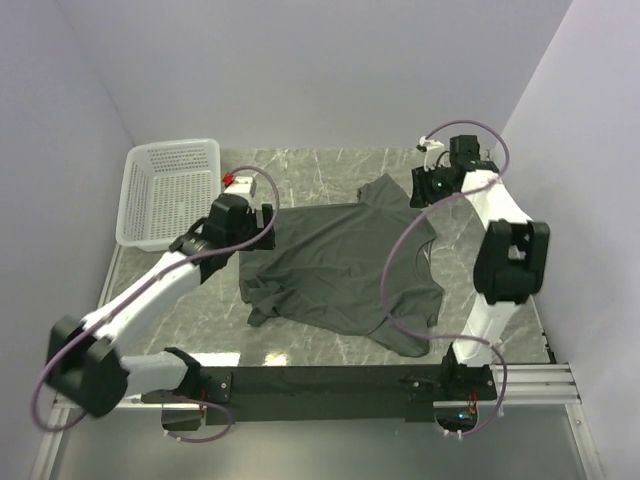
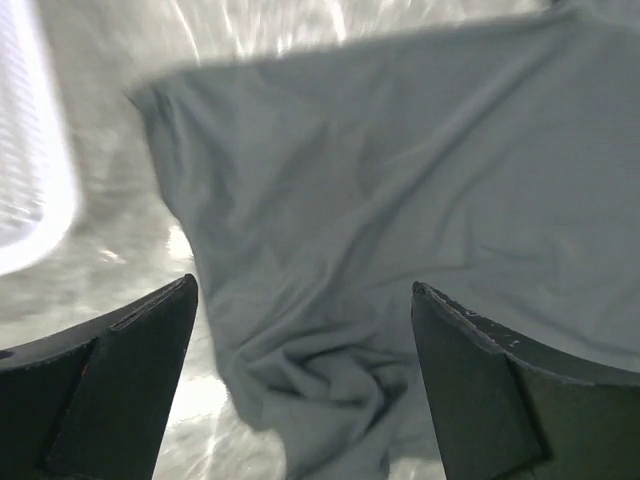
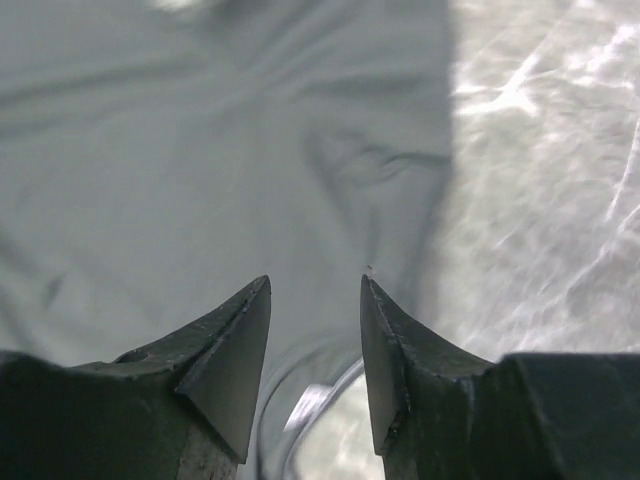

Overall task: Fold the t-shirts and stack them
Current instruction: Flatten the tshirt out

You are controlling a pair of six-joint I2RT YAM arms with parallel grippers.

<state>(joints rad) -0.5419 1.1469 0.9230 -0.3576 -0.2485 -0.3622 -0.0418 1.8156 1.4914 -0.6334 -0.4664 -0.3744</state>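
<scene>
1. You have a single dark grey t-shirt lying opened out and unfolded on the marble table, about the middle of it.
2. Its cloth is mostly flat. The near left edge is bunched into wrinkles, and the near right corner reaches towards the arm bases.
3. Your left pincer hangs at the far left corner of the t-shirt, just over its edge.
4. From the left wrist, that pincer stands wide open. Its two dark fingers are far apart and nothing is caught between them.
5. Below that gap you see the t-shirt with a crumpled fold of cloth, and bare table to the left of it.
6. Your right pincer sits at the far right of the t-shirt, beside the part that juts towards the back wall.
7. From the right wrist, this pincer is parted by a narrow gap. Its pointed fingers grip nothing.
8. The t-shirt fills the left and middle of that view. Its edge runs down just right of the gap, with table beyond.
9. Neither pincer touches the cloth.
10. A white mesh basket stands at the far left of the table, apart from the t-shirt. It shows as a bright blur at the left wrist.
</scene>
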